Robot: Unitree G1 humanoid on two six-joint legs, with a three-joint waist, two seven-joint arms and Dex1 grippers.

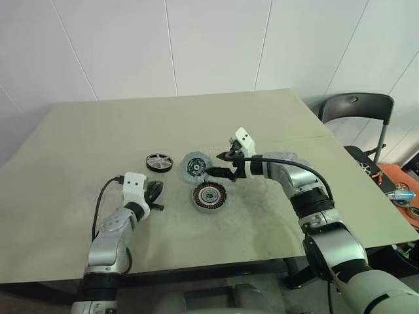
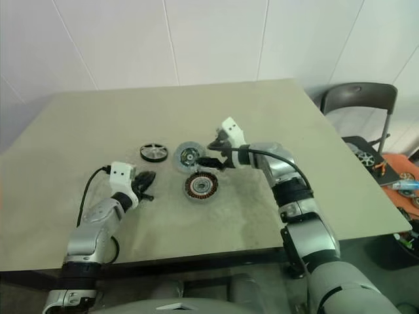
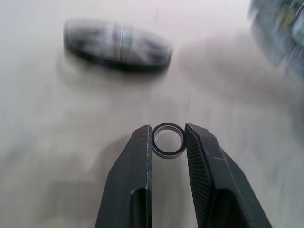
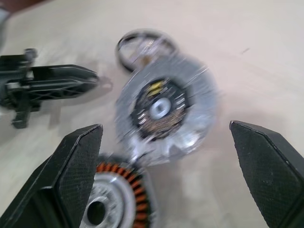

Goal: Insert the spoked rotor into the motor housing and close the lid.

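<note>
Nothing was assembled yet: the spoked rotor [image 1: 159, 162] lay far left, the lid [image 1: 194, 166] beside it, the motor housing [image 1: 209, 196] nearer and empty, while the left gripper [image 3: 168, 140] pinched a small ring [image 3: 168, 140] and the right gripper [image 4: 166, 156] gaped wide above the lid.

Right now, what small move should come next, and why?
Likely carry the ring in the left gripper right to the motor housing and set it at its centre, with the right gripper staying open and off the lid. The left gripper is occupied pinching a small ring.
</note>
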